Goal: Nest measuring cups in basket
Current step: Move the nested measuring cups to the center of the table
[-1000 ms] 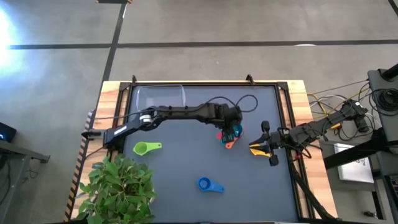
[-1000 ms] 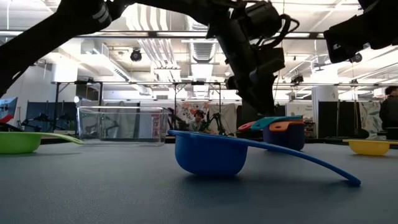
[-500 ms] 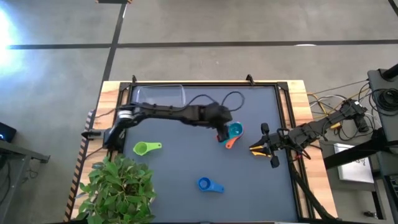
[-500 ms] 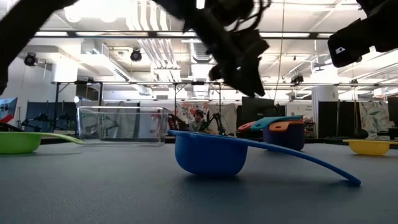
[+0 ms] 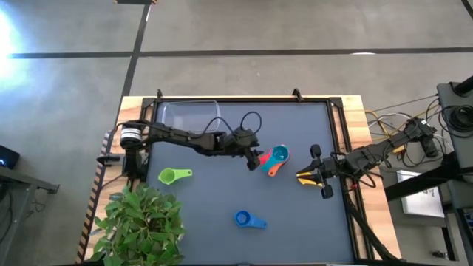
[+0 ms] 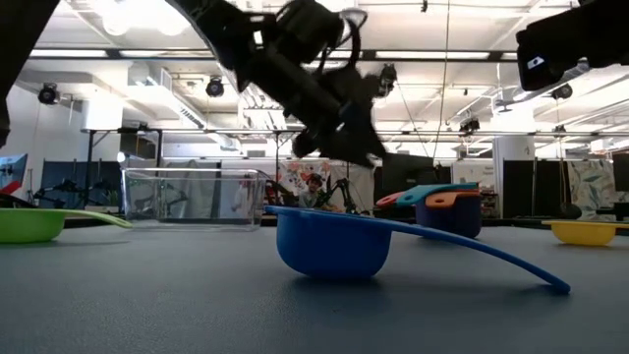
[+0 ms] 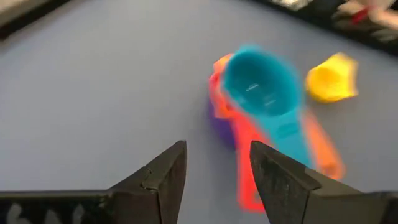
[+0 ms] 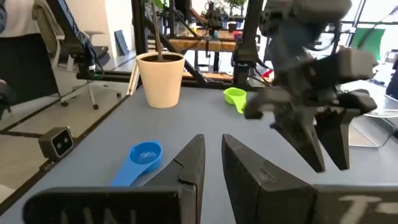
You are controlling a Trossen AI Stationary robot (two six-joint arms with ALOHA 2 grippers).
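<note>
A nested stack of measuring cups [image 5: 275, 158], teal on top over orange, red and purple, sits bottom-down mid-table; the left wrist view looks down on the stack [image 7: 261, 93]. My left gripper [image 5: 256, 159] hangs open just left of it, slanting down, with nothing between its fingers [image 7: 217, 171]. A yellow cup [image 5: 306, 177] rests on the table under my right gripper [image 5: 319, 174], which is raised, level and shut [image 8: 211, 155]. A green cup [image 5: 174, 176] and a blue cup [image 5: 247, 219] lie apart. The clear basket [image 5: 191, 114] stands at the far left.
A potted plant [image 5: 140, 222] fills the near left corner, close to the green cup. Cables loop over the left arm [image 5: 244, 122]. The blue cup [image 6: 329, 241] lies nearest the front edge, with open table around it.
My left gripper has drawn back from above the cup stack toward the table's left edge, staying at about the same height and tipping from pointing down to a shallower slant. Its fingers stay apart. The stack has not moved.
</note>
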